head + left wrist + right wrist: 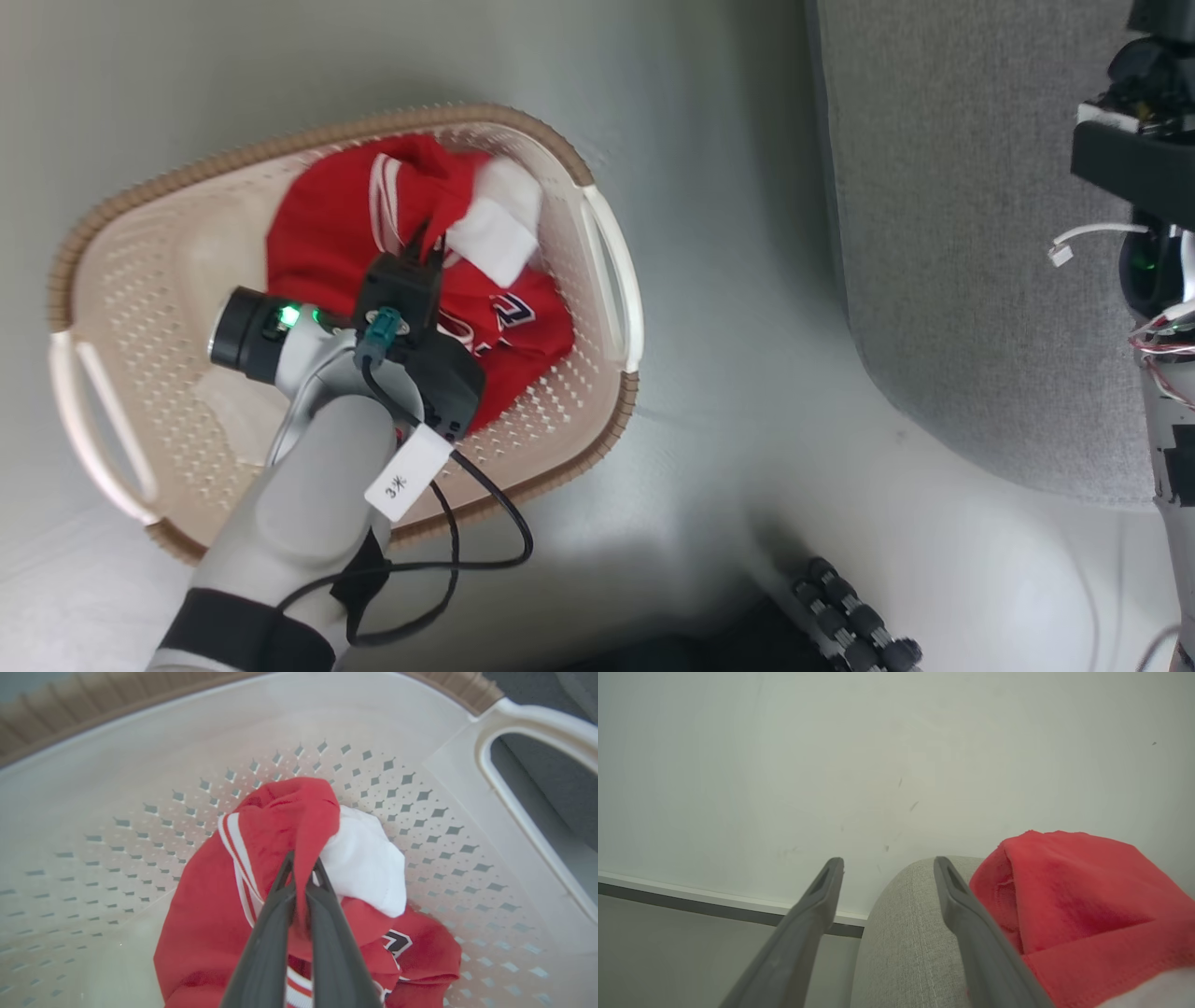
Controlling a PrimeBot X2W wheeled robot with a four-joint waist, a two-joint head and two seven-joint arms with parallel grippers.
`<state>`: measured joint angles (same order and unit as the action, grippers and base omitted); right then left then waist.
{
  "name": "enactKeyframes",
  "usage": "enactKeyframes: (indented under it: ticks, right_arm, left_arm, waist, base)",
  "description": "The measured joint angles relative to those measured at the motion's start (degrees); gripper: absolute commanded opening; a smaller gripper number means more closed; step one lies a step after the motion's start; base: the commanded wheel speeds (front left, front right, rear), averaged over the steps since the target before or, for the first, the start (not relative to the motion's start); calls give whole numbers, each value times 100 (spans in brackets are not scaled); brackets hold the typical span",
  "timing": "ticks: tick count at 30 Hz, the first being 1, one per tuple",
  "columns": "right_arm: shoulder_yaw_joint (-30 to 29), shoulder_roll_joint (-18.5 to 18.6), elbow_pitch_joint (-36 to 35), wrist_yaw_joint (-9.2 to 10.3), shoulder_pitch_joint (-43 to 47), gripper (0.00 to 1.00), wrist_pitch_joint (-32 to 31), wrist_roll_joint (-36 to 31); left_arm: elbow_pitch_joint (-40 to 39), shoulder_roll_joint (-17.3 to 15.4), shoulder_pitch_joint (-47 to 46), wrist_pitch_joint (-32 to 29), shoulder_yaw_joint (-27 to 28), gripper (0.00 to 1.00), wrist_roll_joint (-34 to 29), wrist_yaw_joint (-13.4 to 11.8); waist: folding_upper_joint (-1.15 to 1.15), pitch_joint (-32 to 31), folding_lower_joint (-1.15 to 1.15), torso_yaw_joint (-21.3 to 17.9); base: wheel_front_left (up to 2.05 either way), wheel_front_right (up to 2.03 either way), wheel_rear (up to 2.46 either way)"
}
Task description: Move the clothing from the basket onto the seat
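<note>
Reaching down into the basket [308, 140] in the head view, the left gripper [428, 250] has its fingers pressed together on a raised fold of the red clothing [327, 233]. The clothing lies bunched in the basket beneath and on both sides of the fingers. A white patch [495, 233] of cloth sits just right of the tips. The grey sofa [952, 233] stands well off to this gripper's right, across bare floor [728, 373].

From the left wrist, the left gripper [301, 868] shows its two dark fingers nearly meeting, a ridge of the red clothing [205, 924] pinched between them. The perforated basket [327, 728] wall rises beyond the tips, and a handle [537, 723] curves at upper right.

From the right wrist, the right gripper [888, 861] stands spread wide and holds nothing. The sofa [901, 942] shows its rounded edge between and below the fingers. Another red garment [1087, 896] rests on it just right of the right finger, before a pale wall [878, 742].
</note>
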<state>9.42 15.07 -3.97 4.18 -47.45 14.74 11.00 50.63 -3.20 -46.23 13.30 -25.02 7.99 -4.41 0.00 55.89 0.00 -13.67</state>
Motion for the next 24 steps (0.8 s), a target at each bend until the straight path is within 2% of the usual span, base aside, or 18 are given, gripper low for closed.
enactKeyframes:
  ticks: [12, 24]
  right_arm:
    - [-5, 16, 537, -93, 477, 100, 0, -10]
    - [-116, -8, 1059, -113, 1052, 100, -1, 16]
  left_arm:
    - [-353, 41, 375, 99, -254, 0, 179, 322]
    - [-1139, 58, 585, 101, -304, 0, 320, 701]
  waist:
    - [0, -758, -1, 427]
    - [0, -1641, -1, 886]
  base:
    - [0, 0, 0]
    - [0, 0, 0]
